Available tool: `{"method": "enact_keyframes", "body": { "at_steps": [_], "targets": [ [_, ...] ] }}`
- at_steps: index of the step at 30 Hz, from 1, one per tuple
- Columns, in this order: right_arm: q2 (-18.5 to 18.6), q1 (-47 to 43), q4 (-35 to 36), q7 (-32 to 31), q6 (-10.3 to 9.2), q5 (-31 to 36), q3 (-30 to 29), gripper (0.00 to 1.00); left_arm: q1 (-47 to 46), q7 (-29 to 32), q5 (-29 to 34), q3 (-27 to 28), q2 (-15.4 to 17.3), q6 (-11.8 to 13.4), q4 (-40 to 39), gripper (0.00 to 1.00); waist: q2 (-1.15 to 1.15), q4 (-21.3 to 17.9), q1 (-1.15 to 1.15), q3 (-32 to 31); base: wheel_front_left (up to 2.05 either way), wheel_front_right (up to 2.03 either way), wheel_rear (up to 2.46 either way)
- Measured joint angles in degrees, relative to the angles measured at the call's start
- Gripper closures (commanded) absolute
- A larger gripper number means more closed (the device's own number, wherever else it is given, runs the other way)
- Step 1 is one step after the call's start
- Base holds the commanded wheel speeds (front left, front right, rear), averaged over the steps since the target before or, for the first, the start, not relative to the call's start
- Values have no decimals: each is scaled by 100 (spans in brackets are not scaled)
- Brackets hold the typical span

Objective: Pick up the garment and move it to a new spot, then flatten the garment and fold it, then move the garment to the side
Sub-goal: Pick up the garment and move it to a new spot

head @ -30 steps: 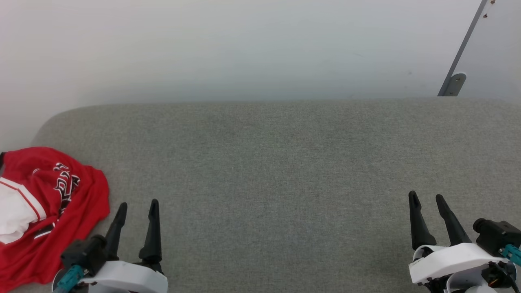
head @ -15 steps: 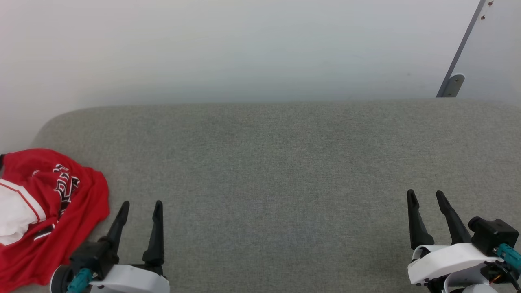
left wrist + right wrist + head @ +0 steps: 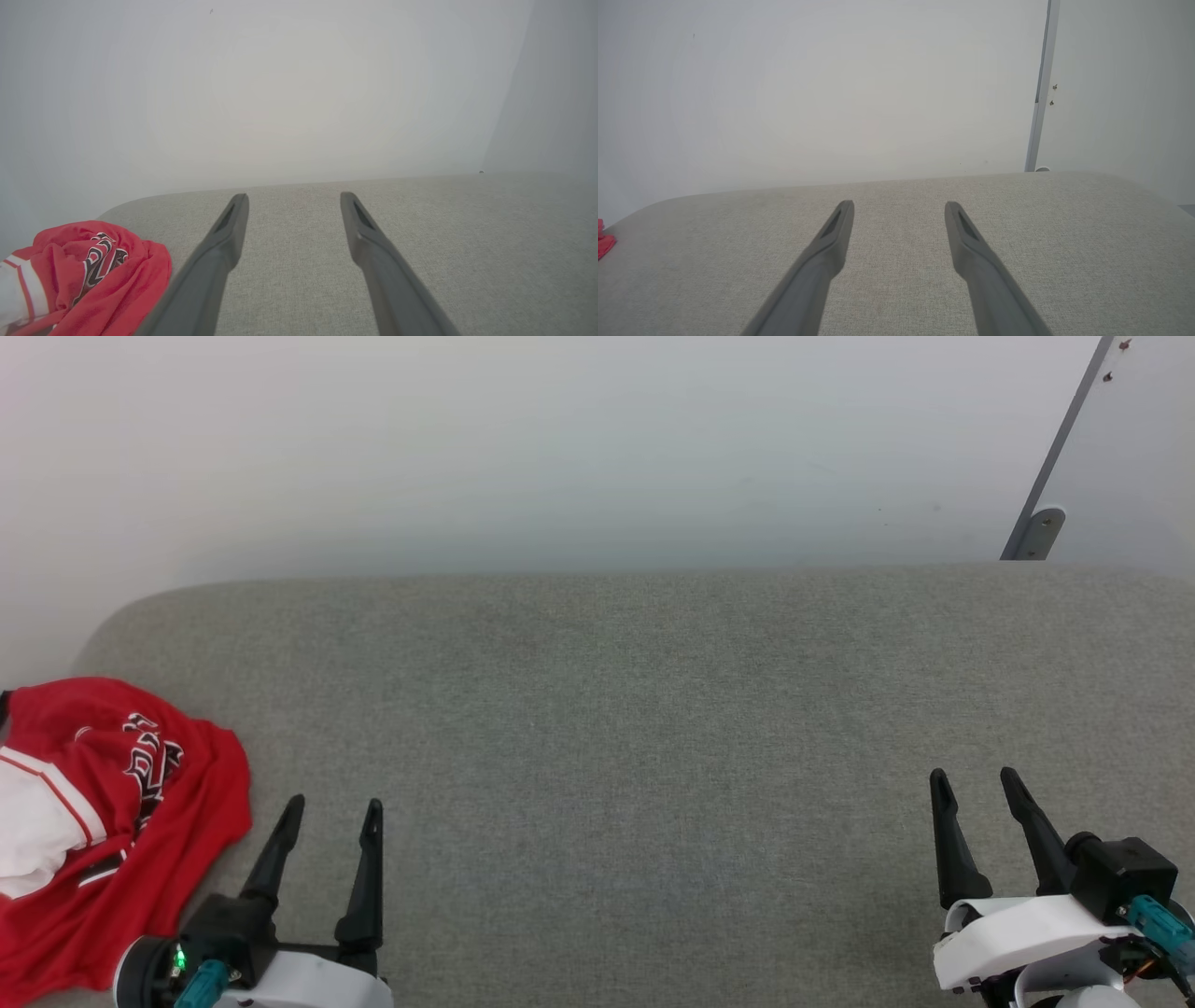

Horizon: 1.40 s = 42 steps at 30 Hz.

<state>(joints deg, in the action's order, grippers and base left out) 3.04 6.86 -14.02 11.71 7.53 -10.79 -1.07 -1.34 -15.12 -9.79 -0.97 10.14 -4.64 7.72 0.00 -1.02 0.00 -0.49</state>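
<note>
The garment (image 3: 103,821), a red shirt with a white sleeve and black white-edged lettering, lies crumpled at the far left of the grey cushioned surface (image 3: 635,709). The left wrist view has the garment (image 3: 93,275) at its lower left, and a red scrap of the garment (image 3: 603,243) peeks in at the left edge of the right wrist view. My left gripper (image 3: 334,808) stands open just right of the shirt, apart from it, nothing between its fingers. Far off at the lower right my right gripper (image 3: 973,778) is open and empty too.
A pale wall rises behind the cushion's far edge. A grey metal strip (image 3: 1060,457) with a bracket runs up the wall at the right. The cushion's back left corner (image 3: 121,607) is rounded.
My left gripper has shifted slightly right and turned a little, away from the shirt. The right gripper has risen slightly and turned a little. The shirt has not moved.
</note>
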Motion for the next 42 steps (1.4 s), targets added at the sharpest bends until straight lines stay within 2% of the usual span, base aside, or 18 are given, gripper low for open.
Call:
{"method": "enact_keyframes", "body": {
  "at_steps": [10,18,29,42],
  "targets": [
    [0,-1,27,15,0,-2,-15,0,8,0,-20,24,-45,-40,-14,0,0,54,0,-3,0,0,0],
    [-1,-3,54,-13,0,-69,133,0,-11,0,-86,178,-64,53,24,0,0,321,0,-36,0,0,0],
    [22,78,-53,-63,0,-252,515,0,-1,110,-207,463,3,346,-24,0,0,1067,0,-178,0,0,0],
    [40,109,-235,-1,0,-461,868,0,230,438,-311,602,120,521,-492,0,0,2127,0,-428,0,0,0]
  ]
}}
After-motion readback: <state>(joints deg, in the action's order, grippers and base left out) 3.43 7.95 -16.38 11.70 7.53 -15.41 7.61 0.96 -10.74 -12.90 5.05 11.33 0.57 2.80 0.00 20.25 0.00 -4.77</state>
